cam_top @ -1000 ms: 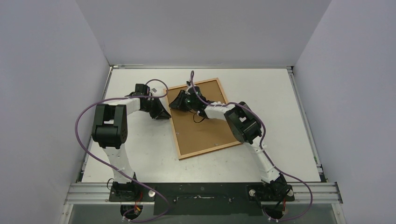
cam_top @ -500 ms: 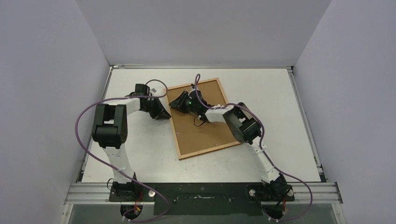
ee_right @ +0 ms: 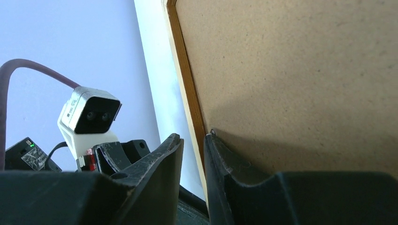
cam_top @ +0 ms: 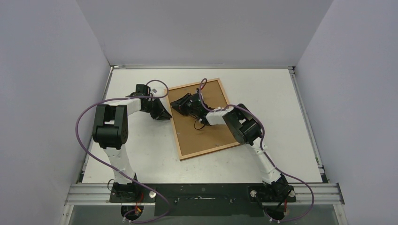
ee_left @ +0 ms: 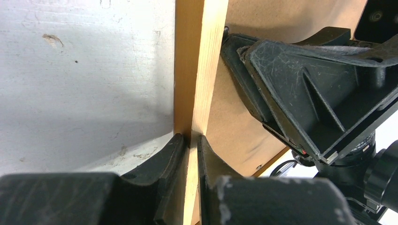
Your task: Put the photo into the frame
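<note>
Although the frame [cam_top: 211,150] lay flat on the tabletop [cam_top: 141,154] with the brown fibreboard backing panel [cam_top: 202,136] filling its opening, the photo was not visible in any view, and whether it sat beneath the panel could not be determined. The left end effector [ee_left: 190,140] was clamped on the frame's left rail, one finger on each side of the wood. The right end effector [ee_right: 193,140] was positioned at the same rail from the panel side, its jaws slightly parted with nothing gripped and one finger against the panel near the inner edge. Judged from this layout, the task was at a late stage: seating or securing the panel appeared to remain, and insertion of the photo was unconfirmed.
</note>
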You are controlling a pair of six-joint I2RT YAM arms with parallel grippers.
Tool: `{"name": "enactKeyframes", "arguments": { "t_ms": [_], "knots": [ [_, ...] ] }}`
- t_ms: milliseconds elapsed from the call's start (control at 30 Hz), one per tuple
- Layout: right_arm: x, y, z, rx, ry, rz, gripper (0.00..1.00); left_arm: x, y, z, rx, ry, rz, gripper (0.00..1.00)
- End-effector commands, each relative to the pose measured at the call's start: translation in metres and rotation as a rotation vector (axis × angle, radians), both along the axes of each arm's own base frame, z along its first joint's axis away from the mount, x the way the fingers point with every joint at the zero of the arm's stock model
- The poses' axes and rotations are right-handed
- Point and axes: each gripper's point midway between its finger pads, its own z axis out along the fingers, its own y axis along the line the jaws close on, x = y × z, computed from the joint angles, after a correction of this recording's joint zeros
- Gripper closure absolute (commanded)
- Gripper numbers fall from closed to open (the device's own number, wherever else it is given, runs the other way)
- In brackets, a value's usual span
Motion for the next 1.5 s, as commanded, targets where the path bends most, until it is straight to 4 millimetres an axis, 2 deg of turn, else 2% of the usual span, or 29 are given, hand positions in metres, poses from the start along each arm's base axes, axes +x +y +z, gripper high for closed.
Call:
{"name": "enactKeyframes", "arguments": {
  "t_ms": [0, 167, 267, 400, 533, 633, 733, 867, 1000, 1100, 1233, 1400, 1467],
  "knots": [
    [-0.006, 0.001, -0.023, -0.053, 0.071, -0.069, 0.74, -0.022, -0.002, -0.039, 0.063, 0.091, -0.016, 0.91],
    [-0.014, 0.005, -0.032, -0.036, 0.128, -0.081, 0.73, -0.021, -0.003, -0.039, 0.056, 0.089, -0.016, 0.91],
    [-0.015, 0.004, -0.023, -0.030, 0.121, -0.087, 0.73, -0.020, -0.003, -0.038, 0.053, 0.082, -0.017, 0.91],
    [0.001, -0.013, 0.016, -0.086, 0.011, -0.082, 0.71, -0.014, 0.000, -0.032, 0.054, 0.063, -0.006, 0.91],
    [0.014, -0.028, 0.074, -0.132, -0.103, 0.004, 0.66, -0.002, 0.008, -0.018, 0.043, 0.022, 0.031, 0.86],
    [0.019, -0.050, 0.099, -0.200, -0.127, 0.018, 0.62, 0.010, 0.013, -0.002, 0.036, -0.032, 0.047, 0.79],
    [0.015, -0.077, 0.111, -0.304, -0.137, 0.033, 0.60, 0.018, 0.010, 0.014, -0.008, -0.071, 0.025, 0.71],
    [-0.004, -0.124, 0.115, -0.481, -0.127, 0.085, 0.58, 0.020, 0.001, 0.030, -0.076, -0.105, -0.005, 0.61],
    [-0.033, -0.168, 0.128, -0.587, -0.165, 0.195, 0.55, 0.012, -0.004, 0.034, -0.121, -0.111, 0.017, 0.52],
    [-0.060, -0.195, 0.123, -0.647, -0.160, 0.309, 0.51, 0.004, -0.009, 0.032, -0.136, -0.116, 0.016, 0.49],
    [-0.105, -0.227, 0.095, -0.800, -0.070, 0.461, 0.48, -0.010, -0.014, 0.021, -0.070, -0.094, -0.026, 0.48],
    [-0.146, -0.242, 0.060, -0.841, 0.020, 0.558, 0.49, -0.025, -0.009, 0.001, 0.024, -0.033, -0.023, 0.49],
    [-0.156, -0.243, 0.049, -0.844, 0.049, 0.577, 0.49, -0.030, -0.005, -0.009, 0.059, 0.010, 0.000, 0.56]
  ]
}}
